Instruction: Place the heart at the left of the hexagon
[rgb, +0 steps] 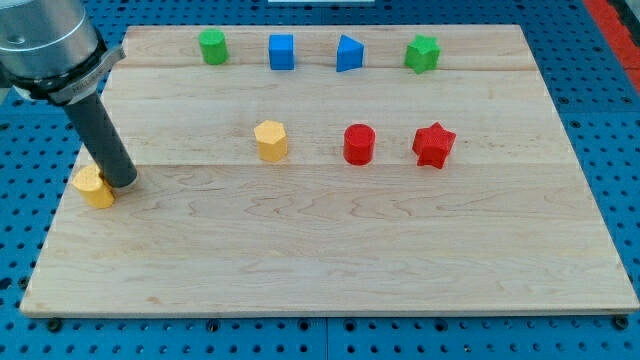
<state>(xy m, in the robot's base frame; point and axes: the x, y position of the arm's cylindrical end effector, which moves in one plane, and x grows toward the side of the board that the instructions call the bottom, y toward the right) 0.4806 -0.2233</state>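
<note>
My tip (124, 184) touches the yellow heart (94, 187) near the bench (320, 290) left edge; yellow hexagon (270, 140) sits well apart, mid-bench. No hand fitted, only the rod.

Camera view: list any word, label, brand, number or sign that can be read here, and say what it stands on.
None: no readable text anywhere.
The board, the arm's grey housing and the rod carry no visible print.
The blocks are plain too, from the yellow heart by my tip to the yellow hexagon.
The blue pegboard shows only holes.
</note>
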